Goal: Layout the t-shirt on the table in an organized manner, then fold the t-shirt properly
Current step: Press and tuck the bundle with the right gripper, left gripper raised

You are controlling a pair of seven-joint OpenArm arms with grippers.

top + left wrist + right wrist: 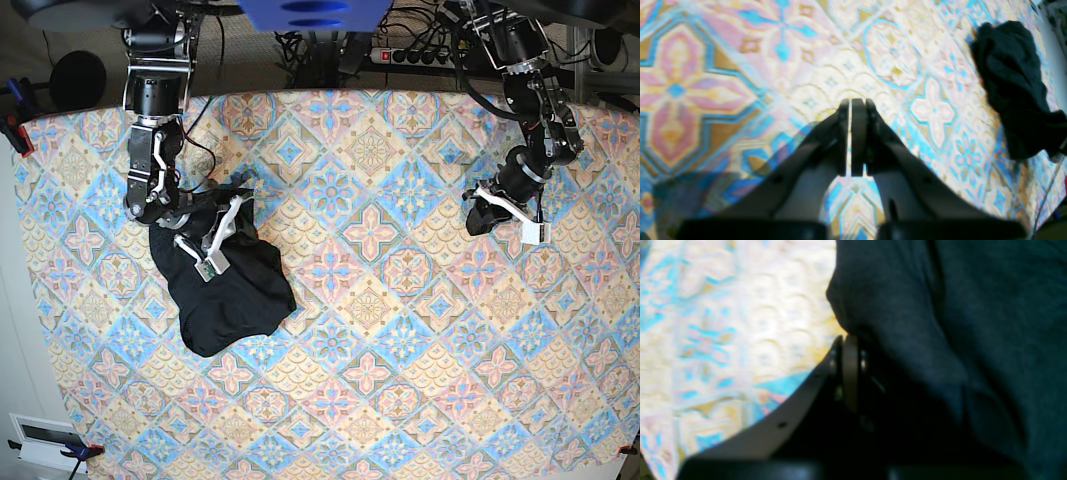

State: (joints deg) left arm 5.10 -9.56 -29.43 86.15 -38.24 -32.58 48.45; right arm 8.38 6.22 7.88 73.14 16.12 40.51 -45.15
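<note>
The black t-shirt [230,290] lies crumpled in a heap on the left part of the patterned table [400,330]. My right gripper [240,200] sits at the heap's upper edge. In the right wrist view its jaws [848,338] are pressed together, with the t-shirt's [957,323] fabric bunched at the tips and draped over the right finger. My left gripper [474,222] hangs over bare cloth on the table's right side, far from the shirt. It is shut on nothing [851,101], and the t-shirt [1010,83] shows as a dark lump at the far right of its view.
A power strip [410,55] and tangled cables lie beyond the table's far edge. Clamps hold the cloth at the far-left corner [18,135]. A white box [45,440] sits off the near-left corner.
</note>
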